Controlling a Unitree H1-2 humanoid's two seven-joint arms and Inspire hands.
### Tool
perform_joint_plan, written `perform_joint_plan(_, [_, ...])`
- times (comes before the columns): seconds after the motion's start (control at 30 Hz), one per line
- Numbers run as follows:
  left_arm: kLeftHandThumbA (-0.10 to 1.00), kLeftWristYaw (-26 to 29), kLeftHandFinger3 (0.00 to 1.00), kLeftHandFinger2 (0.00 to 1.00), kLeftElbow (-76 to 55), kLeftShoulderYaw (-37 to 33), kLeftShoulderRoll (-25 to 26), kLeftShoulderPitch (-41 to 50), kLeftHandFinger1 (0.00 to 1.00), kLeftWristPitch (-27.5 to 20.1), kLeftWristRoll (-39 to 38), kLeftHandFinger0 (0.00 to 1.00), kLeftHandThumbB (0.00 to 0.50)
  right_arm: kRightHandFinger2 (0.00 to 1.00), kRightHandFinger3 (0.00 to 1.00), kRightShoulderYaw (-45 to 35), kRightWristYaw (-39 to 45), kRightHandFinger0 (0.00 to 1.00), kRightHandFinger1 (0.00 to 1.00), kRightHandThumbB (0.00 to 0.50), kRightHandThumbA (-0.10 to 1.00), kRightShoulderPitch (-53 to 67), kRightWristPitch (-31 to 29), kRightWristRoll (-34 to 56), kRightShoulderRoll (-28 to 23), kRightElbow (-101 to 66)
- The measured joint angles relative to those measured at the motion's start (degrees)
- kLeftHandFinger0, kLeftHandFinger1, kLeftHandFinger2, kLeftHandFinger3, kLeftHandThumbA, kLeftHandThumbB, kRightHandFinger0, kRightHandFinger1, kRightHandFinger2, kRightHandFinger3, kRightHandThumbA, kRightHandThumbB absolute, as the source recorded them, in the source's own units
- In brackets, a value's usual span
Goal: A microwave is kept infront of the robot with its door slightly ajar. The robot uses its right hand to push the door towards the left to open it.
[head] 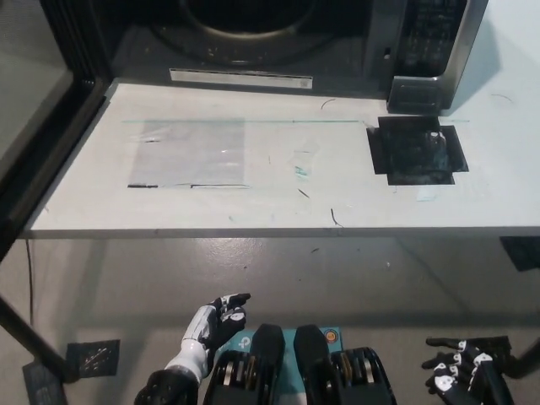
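- Head view: microwave (278,42) sits at 12 o'clock on the white table (278,181), its door (38,110) swung wide open to 9 o'clock, so the push looks finished
- What remains is best done by letting the right hand (462,371) settle low, clear of the table edge
- Right hand is at 5 o'clock, fingers spread and empty, well apart from the door, which lies toward 10 o'clock of it
- Left hand (218,322) rests at 6 o'clock, fingers loosely curled, holding nothing
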Motion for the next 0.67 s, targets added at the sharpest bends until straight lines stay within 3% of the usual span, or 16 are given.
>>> perform_joint_plan(0.13, [0.17, 0.00, 0.70, 0.84, 0.01, 0.02, 0.01, 0.00, 0.84, -0.01, -0.01, 0.85, 0.285, 0.37, 0.58, -0.42, -0.59, 0.28, 0.29, 0.210, 0.20, -0.10, -2.59, 0.04, 1.39, 1.46])
perform_joint_plan(0.33, [0.19, 0.00, 0.71, 0.88, 0.13, 0.10, 0.10, -0.11, 0.90, -0.03, -0.07, 0.94, 0.293, 0.40, 0.57, -1.18, -1.28, 0.28, 0.30, 0.192, 0.21, -1.18, -5.76, 0.14, 1.90, 4.07])
perform_joint_plan(0.4, [0.20, 0.01, 0.71, 0.86, 0.25, 0.13, 0.09, -0.12, 0.88, -0.06, -0.09, 0.92, 0.315, 0.40, 0.58, -1.17, -1.34, 0.27, 0.29, 0.186, 0.20, -1.37, -6.39, 0.09, 1.86, 4.35])
perform_joint_plan(0.53, [0.20, 0.01, 0.71, 0.84, 0.44, 0.22, 0.07, -0.11, 0.85, -0.06, -0.13, 0.86, 0.286, 0.39, 0.58, -1.09, -1.45, 0.26, 0.29, 0.187, 0.19, -1.65, -7.78, -0.10, 1.82, 5.15])
perform_joint_plan(0.67, [0.19, -0.01, 0.71, 0.84, 0.53, 0.21, 0.10, -0.11, 0.86, -0.13, -0.15, 0.88, 0.296, 0.39, 0.58, -1.08, -1.48, 0.27, 0.29, 0.203, 0.20, -1.65, -8.45, -0.23, 1.76, 5.25])
